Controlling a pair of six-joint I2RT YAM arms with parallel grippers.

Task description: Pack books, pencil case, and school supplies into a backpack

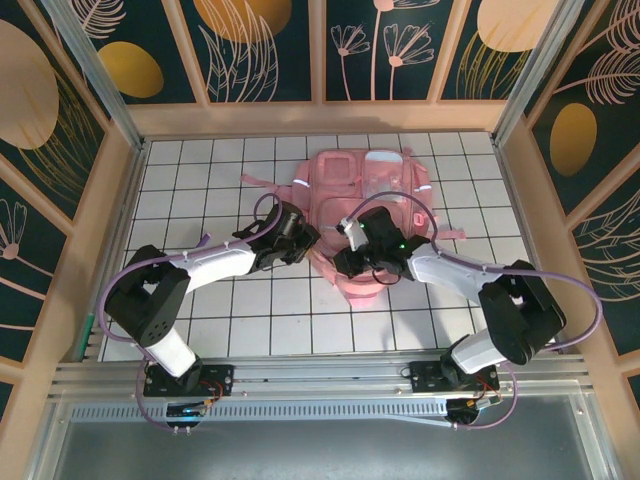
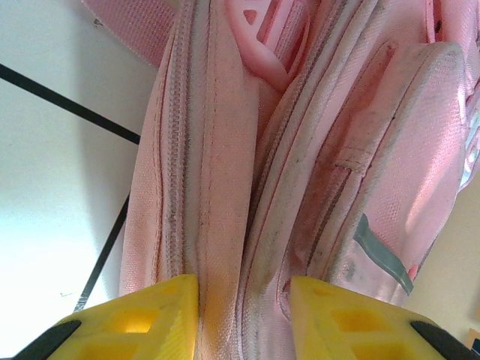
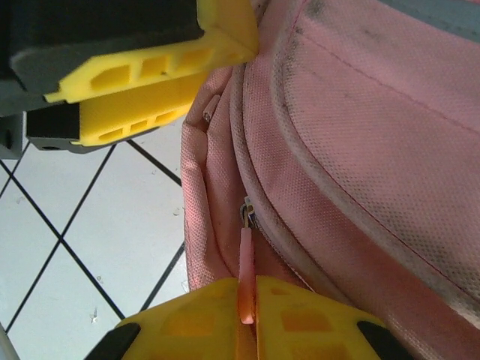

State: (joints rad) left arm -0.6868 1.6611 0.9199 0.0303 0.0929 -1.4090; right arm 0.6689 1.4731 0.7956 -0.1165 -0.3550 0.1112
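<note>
Left jaws seen part open at zippered edge fold of pink backpack (image 1: 372, 175); right jaws pinched shut on pink zipper pull (image 3: 245, 274). Backpack laid flat mid-way across white tiled surface (image 1: 200, 310), toward far side.

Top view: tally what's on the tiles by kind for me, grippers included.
Backpack: 1
Grippers: 2, the left gripper part open at the backpack's edge and the right gripper pinching its zipper pull
Total: 3
</note>
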